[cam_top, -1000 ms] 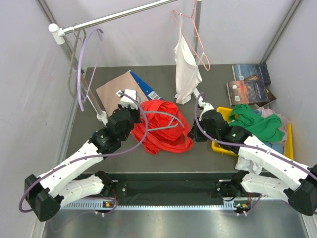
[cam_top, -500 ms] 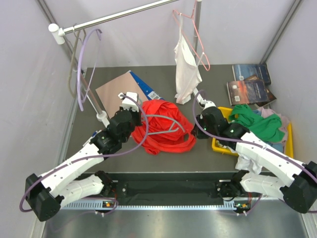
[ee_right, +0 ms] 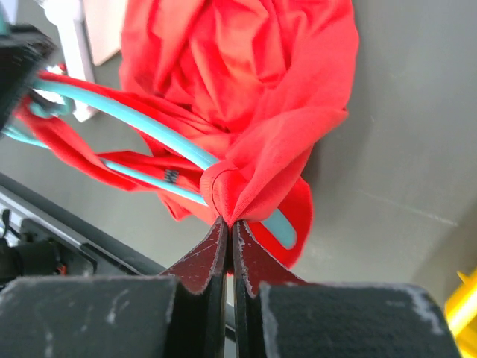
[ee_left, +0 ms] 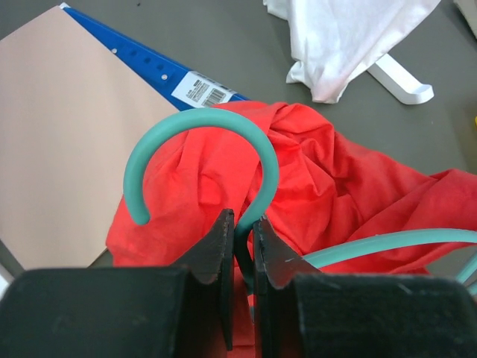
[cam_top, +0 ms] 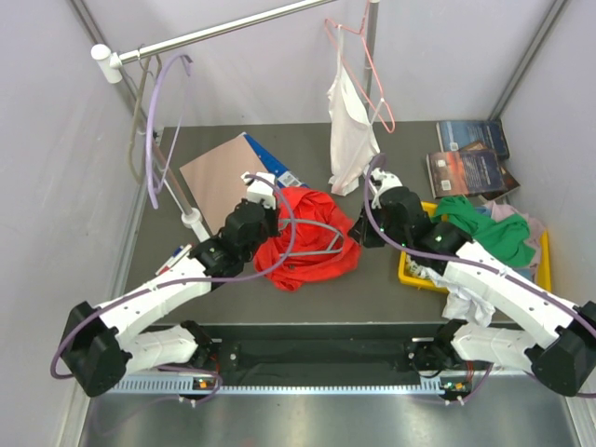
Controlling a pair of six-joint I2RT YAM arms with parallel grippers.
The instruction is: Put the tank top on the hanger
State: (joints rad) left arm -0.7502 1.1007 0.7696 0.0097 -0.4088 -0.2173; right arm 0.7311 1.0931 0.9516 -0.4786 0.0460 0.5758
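Over the bench (cam_top: pixel 377 289), w/ the yellow bin (cam_top: pixel 407 273) as my ref pt: the tank top (cam_top: pixel 303 256) lies in a red heap just left of that bin. It is crumpled, not spread out. The hanger (ee_left: pixel 201 117) sits on and partly inside the heap, so it is also left of the bin. Its hook is on the side away from the bin, and one arm reaches back toward the bin.

L end effector (ee_left: pixel 240 231) is clenched on the hanger's neck right under the hook, at the heap's edge farthest from the bin. R end effector (ee_right: pixel 229 224) is at the bin-side edge of the heap. It is clenched on a bunched fold of the tank top that wraps over the hanger arm; the arm's tip pokes out just past the pinch.

Step in hand, as I read it: seating one shoulder of the top on that arm. To do it well:
- Use L as a rigid anchor, hook level, no twist.
- R draws the fold inward along the arm, away from the bin, as the tip is already through. Then lower it so it settles on the arm.
- Pull slow. The fabric looks loose & stretchy, and prob. drags the whole heap if yanked.
- Raise both ends a little so the rest hangs free & the openings show. Can't tell from here if my fold is strap or hem.
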